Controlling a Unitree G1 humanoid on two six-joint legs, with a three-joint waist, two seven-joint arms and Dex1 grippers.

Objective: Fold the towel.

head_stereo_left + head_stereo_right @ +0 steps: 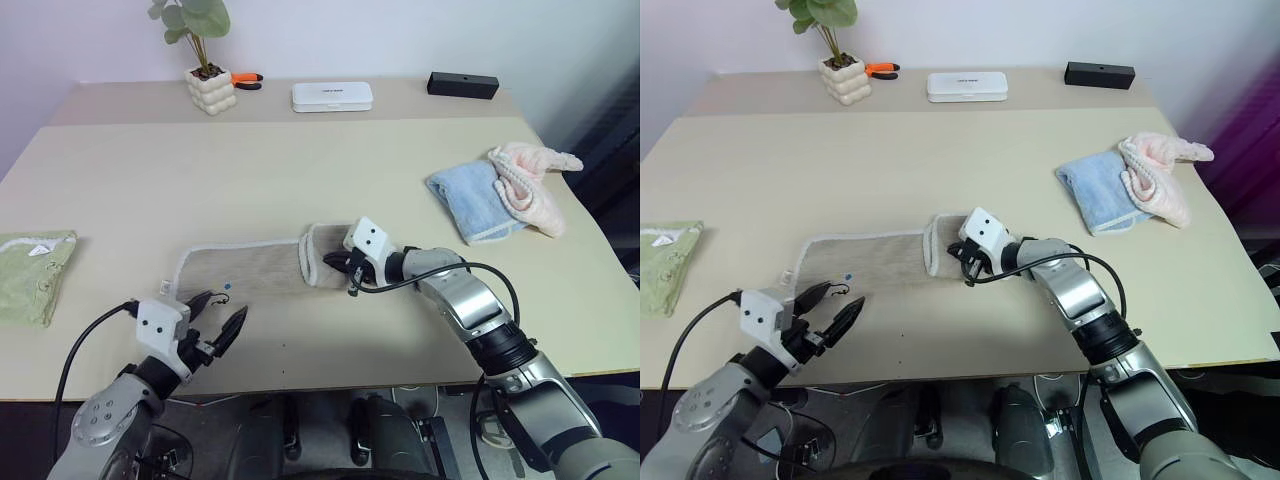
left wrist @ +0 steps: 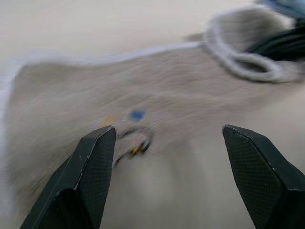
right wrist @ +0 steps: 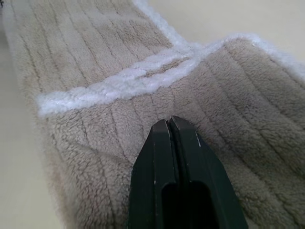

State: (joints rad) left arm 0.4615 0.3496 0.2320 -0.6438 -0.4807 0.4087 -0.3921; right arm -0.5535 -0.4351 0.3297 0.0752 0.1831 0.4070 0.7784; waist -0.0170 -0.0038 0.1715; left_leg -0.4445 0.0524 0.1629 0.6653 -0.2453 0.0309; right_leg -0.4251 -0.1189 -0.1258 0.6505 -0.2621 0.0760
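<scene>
Towel (image 1: 250,268) lies near the front edge of the table (image 1: 300,170), a long beige strip running side to side, already narrow enough to look folded lengthwise. Its right end is doubled over onto the strip, so the whitish corded edging crosses the pile in a curved seam there. That flap is short; most of the strip's length lies in a single run toward the robot's left, where the small corner loop sits at the far end.

Right gripper (image 1: 352,270) rests at the turned-over end with its two black fingers pressed together. In the right wrist view the tips meet flat on the terry just behind the edging, and I cannot tell whether any cloth is pinched between them or whether they merely press on it. Left gripper (image 1: 222,322) hovers just off the near edge of the strip's left part, fingers spread wide and holding nothing; the left wrist view looks between them at the pile and the faint dark embroidery with a blue dot.

My judgement: the fold is partly made. The lengthwise narrowing looks finished and the crosswise fold has only begun, with one end brought a short way in. Left to do is carrying an end across and squaring the edges
</scene>
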